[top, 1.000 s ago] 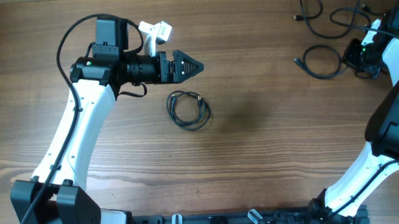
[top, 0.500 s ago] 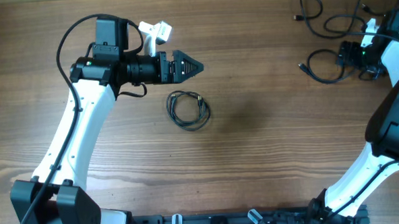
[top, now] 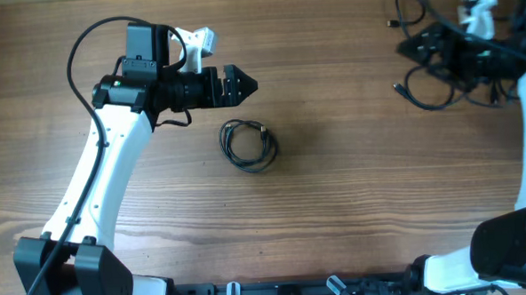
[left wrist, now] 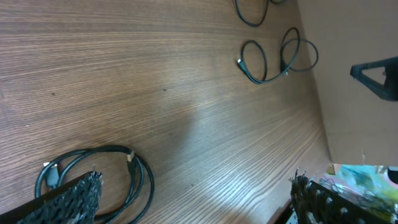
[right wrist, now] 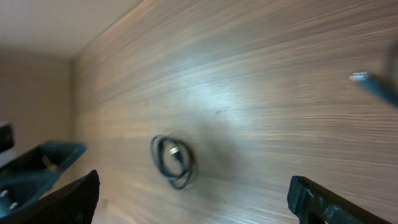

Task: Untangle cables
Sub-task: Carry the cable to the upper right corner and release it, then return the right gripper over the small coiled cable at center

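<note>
left gripper: jaws spread wide, empty, hovering just beyond the coiled cable.
coiled cable: flat, alone mid-table, bare wood all round.
right gripper: jaws wide apart, empty, above the tangled cables.
tangled cables: overlapping loops near the table's far-right edge.
table: broad open wood between coil and tangle.

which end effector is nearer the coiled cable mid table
Left. Its end effector is close beside the coiled cable; the right end effector is far off, by the tangled cables.
</note>
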Robot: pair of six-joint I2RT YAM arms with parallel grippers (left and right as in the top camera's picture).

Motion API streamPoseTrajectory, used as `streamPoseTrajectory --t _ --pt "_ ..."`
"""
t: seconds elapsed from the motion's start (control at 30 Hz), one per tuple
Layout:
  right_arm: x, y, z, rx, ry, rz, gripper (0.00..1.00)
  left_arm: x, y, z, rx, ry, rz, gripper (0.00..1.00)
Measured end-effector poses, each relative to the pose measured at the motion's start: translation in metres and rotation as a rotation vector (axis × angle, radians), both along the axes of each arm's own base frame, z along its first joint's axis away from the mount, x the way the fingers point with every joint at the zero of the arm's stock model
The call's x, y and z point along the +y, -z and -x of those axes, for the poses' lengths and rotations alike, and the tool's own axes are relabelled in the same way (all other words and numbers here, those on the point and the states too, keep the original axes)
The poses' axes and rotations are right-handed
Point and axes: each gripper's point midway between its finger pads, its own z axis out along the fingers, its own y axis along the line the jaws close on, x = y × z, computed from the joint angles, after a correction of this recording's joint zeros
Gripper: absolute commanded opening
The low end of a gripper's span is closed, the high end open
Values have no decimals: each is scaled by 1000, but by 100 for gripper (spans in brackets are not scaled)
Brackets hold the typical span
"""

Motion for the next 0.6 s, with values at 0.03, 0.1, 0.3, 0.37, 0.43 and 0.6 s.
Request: streamPoseTrajectory --t 0.03,0.1,0.3,0.37,0.43,0.6 --pt "14 0 2 17 -20 -17 100 1 0 0 -1 -3 -4 100" --pt "55 0 10 45 -106 -42 100 2 1 -1 -2 -8 -11 100" --pt "131 0 38 106 -275 -79 100 2 1 -1 -2 -8 -11 100" --pt "140 0 44 129 -293 -82 100 2 1 -1 -1 -8 -11 100" --pt "142 2 50 157 -297 -86 100 2 1 -1 -2 -8 -11 100" --pt "142 3 55 179 -296 -87 100 2 1 -1 -2 -8 -12 100"
